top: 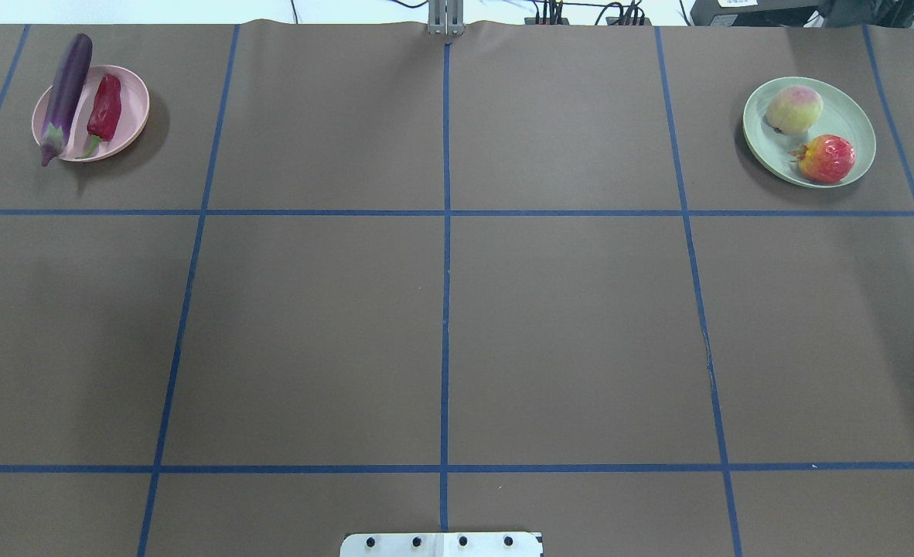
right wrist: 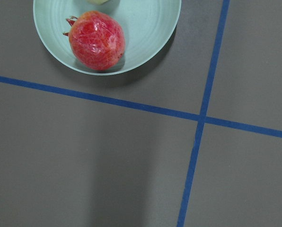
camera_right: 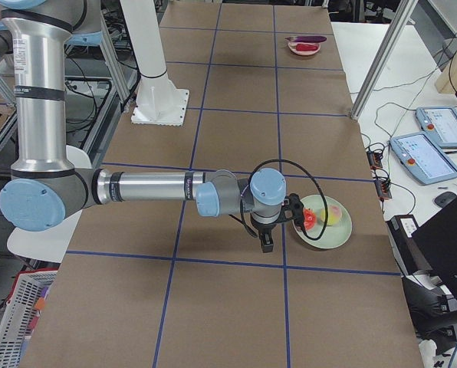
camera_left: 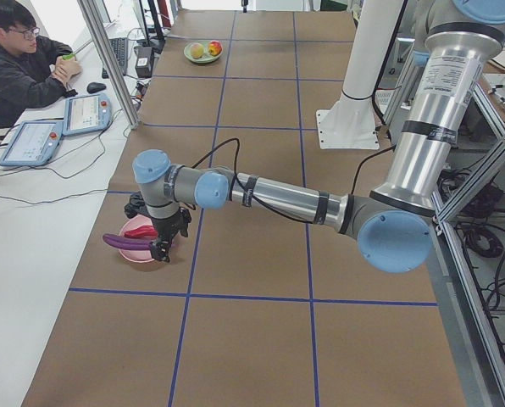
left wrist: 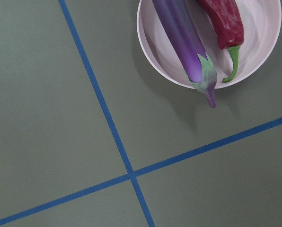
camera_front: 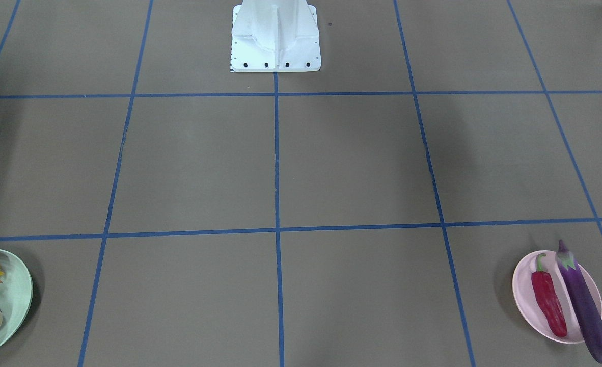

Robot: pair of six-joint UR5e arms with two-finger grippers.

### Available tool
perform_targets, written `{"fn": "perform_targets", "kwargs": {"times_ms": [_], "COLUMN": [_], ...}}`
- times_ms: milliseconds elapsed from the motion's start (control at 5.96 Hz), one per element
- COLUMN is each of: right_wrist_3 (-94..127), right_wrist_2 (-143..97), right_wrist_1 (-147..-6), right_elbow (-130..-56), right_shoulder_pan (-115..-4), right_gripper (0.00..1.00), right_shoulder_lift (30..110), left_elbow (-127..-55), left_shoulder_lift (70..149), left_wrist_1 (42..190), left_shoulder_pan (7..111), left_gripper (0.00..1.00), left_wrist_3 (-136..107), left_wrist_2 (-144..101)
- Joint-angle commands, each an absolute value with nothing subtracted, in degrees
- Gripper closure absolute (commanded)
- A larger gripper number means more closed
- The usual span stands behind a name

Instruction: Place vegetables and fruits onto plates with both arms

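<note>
The purple eggplant [top: 66, 89] and red chili [top: 105, 108] lie side by side on the pink plate [top: 132, 100] at the far left; the eggplant overhangs both rims. They also show in the left wrist view: eggplant [left wrist: 183, 38], chili [left wrist: 224, 21]. The peach [top: 794, 109] and bumpy red fruit [top: 827, 158] sit on the mint plate [top: 851, 116] at the far right. My left gripper [camera_left: 161, 248] hangs just beside the pink plate [camera_left: 138, 253]. My right gripper [camera_right: 265, 244] hangs beside the mint plate [camera_right: 332, 234]. Both grippers are open and empty.
The white base block [top: 441, 544] stands at the near middle edge. Blue tape lines [top: 445, 232] grid the brown table. An operator [camera_left: 19, 68], teach pendants [camera_left: 87, 113] and metal posts [camera_left: 108, 59] are along the far side.
</note>
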State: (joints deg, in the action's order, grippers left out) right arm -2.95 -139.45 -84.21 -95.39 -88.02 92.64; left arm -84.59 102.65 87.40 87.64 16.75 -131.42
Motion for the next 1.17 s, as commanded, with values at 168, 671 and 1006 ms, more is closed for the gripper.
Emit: {"fn": "perform_targets", "kwargs": {"times_ms": [168,671,1006], "right_wrist_3": [-2.6,-2.5,-2.4], "right_wrist_2": [-135.5,-135.8,-136.1], "right_wrist_1": [-84.5,-84.6,-84.7], "right_elbow": [-96.6,-96.7,-97.1], "right_shoulder_pan": [-88.3,-88.3,-88.4], "right_gripper": [0.0,0.0,0.0], "right_shoulder_lift": [94.9,96.1,98.0], "left_elbow": [-89.0,-96.7,-96.1], "left_shoulder_lift": [95.0,90.1,89.5], "left_wrist_1": [87.5,87.1,87.0], "left_shoulder_pan": [92.0,91.7,91.2], "left_gripper": [0.0,0.0,0.0], "left_wrist_3": [18.9,12.2,11.8], "left_wrist_2": [-132.3,-132.2,-132.2]}}
